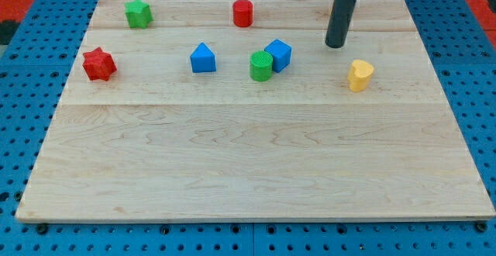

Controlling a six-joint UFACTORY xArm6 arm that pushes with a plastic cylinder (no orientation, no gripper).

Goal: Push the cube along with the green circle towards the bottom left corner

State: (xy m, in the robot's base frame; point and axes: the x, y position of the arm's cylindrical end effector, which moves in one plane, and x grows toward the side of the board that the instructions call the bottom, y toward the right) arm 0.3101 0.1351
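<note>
A blue cube (279,55) sits on the wooden board (256,163) just above the board's middle, touching a green cylinder (261,67) at its lower left. My tip (335,46) rests on the board to the right of the cube, slightly higher in the view, with a gap between them. The dark rod rises from the tip to the view's top edge.
A yellow heart-shaped block (359,75) lies below and right of my tip. A red cylinder (242,13) and a green star (138,14) sit near the top edge. A blue triangular block (203,58) and a red star (99,64) lie to the left.
</note>
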